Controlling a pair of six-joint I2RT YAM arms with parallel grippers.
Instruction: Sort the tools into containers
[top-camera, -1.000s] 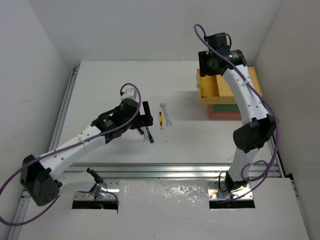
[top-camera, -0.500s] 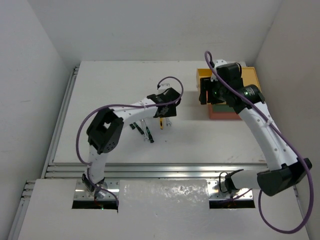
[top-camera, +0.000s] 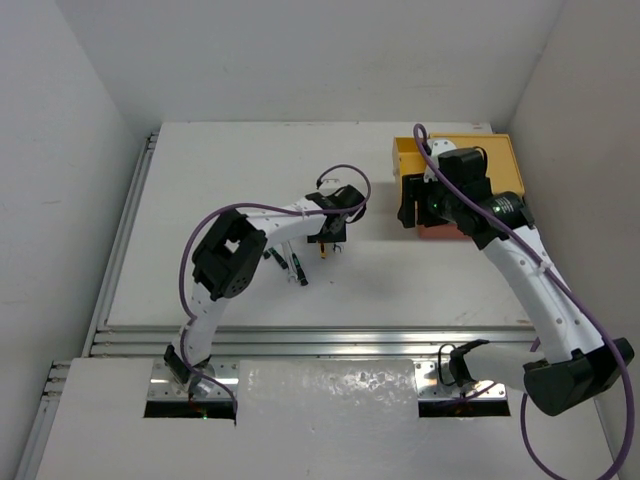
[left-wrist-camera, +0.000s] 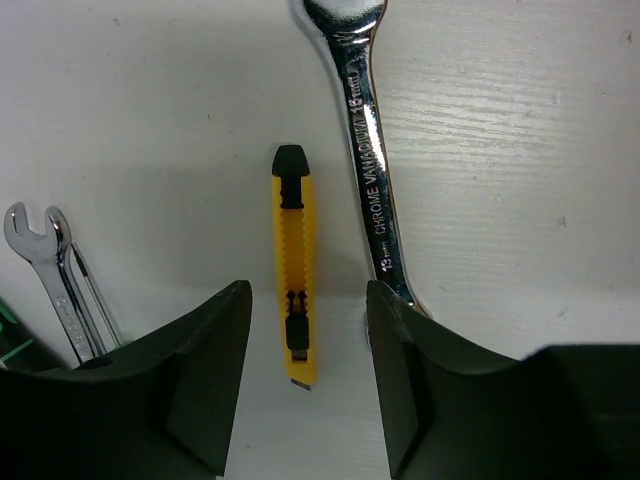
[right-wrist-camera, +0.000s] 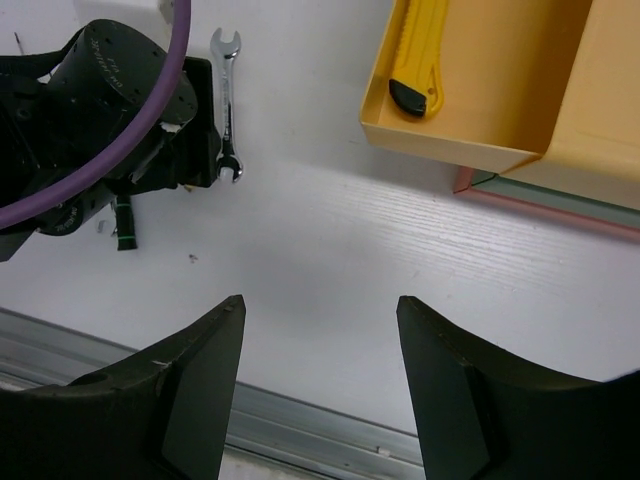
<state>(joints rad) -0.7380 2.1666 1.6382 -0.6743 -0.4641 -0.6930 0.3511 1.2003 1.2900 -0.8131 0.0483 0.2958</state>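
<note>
Little is sorted yet, I judge: on the worktop (left-wrist-camera: 150, 100) a small wrench (left-wrist-camera: 50, 270), a yellow cutter (left-wrist-camera: 293, 265) and a big wrench (left-wrist-camera: 368, 170) lie loose. The left hand (left-wrist-camera: 306, 290) hovers released over the yellow cutter, one finger on each side. This cutter lies flat, its long axis along that gap, black cap pointing away from the hand. To the right, the right hand (right-wrist-camera: 320, 320) is released and empty near the yellow tray (right-wrist-camera: 450, 150), which holds a second cutter (right-wrist-camera: 415, 60) already.

Yellow cutter (left-wrist-camera: 293, 270) flat beside silver wrench (left-wrist-camera: 368, 160)

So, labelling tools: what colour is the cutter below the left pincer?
The cutter is yellow and black; left wrist view shows best.
</note>
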